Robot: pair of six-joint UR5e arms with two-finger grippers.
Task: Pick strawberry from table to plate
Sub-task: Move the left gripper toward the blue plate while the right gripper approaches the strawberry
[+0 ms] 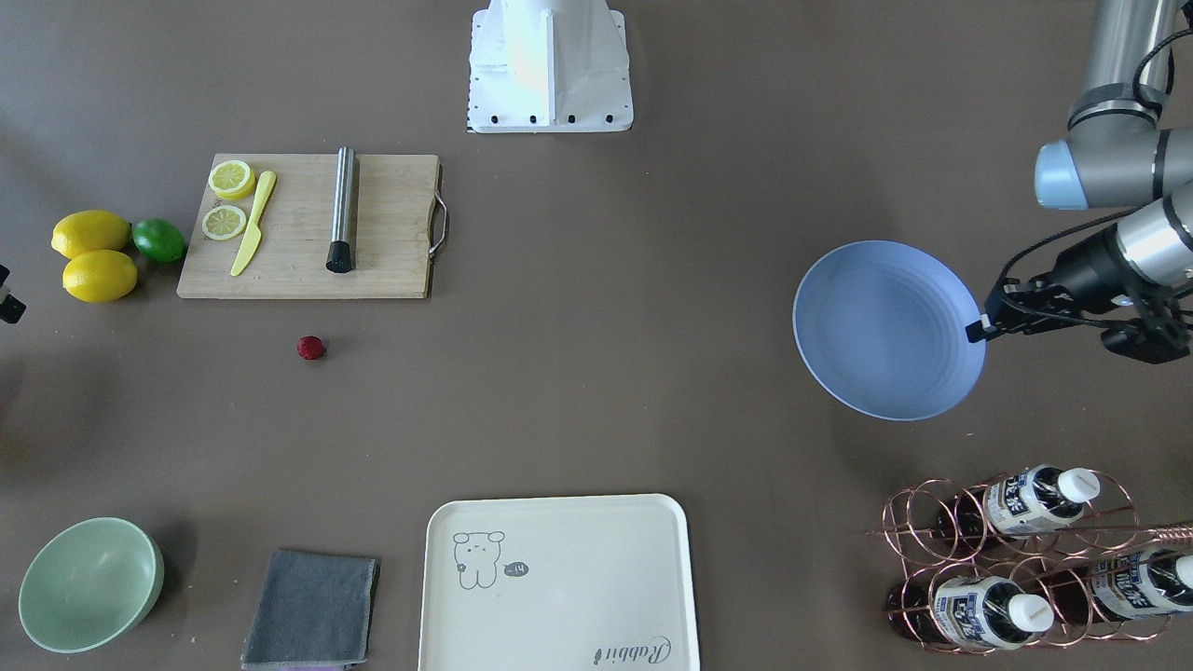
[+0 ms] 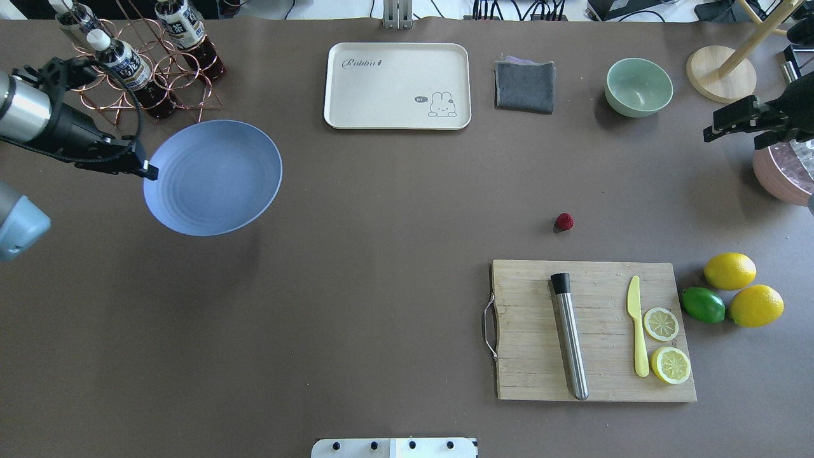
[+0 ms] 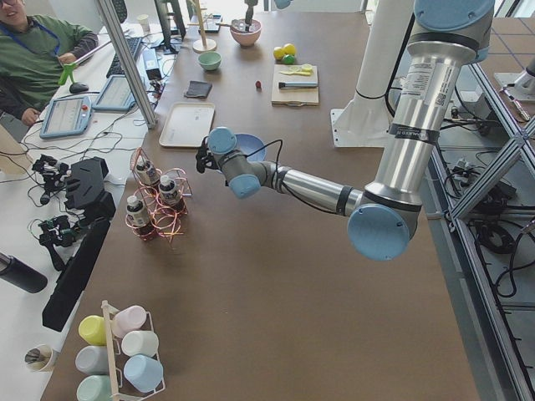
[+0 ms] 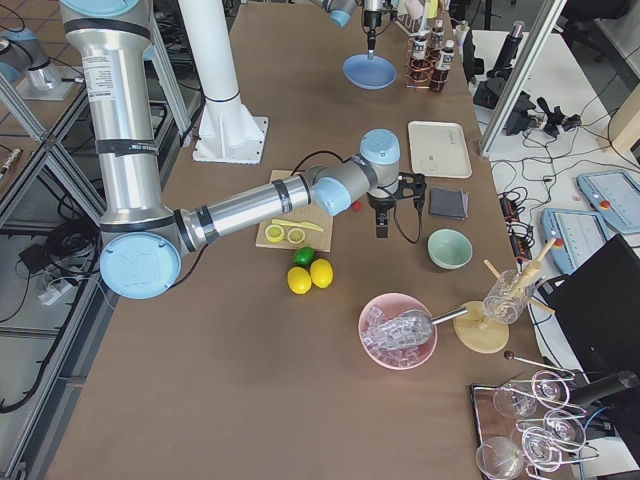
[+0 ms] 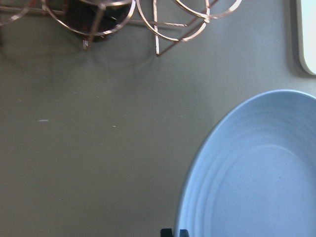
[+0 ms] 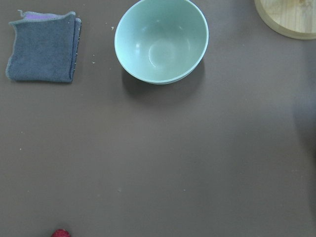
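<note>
The strawberry [image 2: 563,221] is a small dark red berry lying alone on the table [image 2: 381,254], just beyond the cutting board; it also shows at the bottom edge of the right wrist view [image 6: 60,233]. The periwinkle plate [image 2: 216,178] hangs tilted above the table at the left, casting a shadow below it. My left gripper [image 2: 150,170] is shut on its rim [image 5: 183,217]. My right gripper [image 2: 715,127] hovers at the far right, well above and to the right of the strawberry. It is open and holds nothing; its fingers stay out of its wrist view.
A wooden cutting board [image 2: 528,375] carries a metal cylinder, a yellow knife and lemon slices. Two lemons [image 2: 730,270] and a lime [image 2: 703,305] lie right of it. A cream tray [image 2: 397,86], grey cloth [image 2: 524,86], green bowl [image 2: 638,86] and copper bottle rack [image 2: 152,76] line the far edge.
</note>
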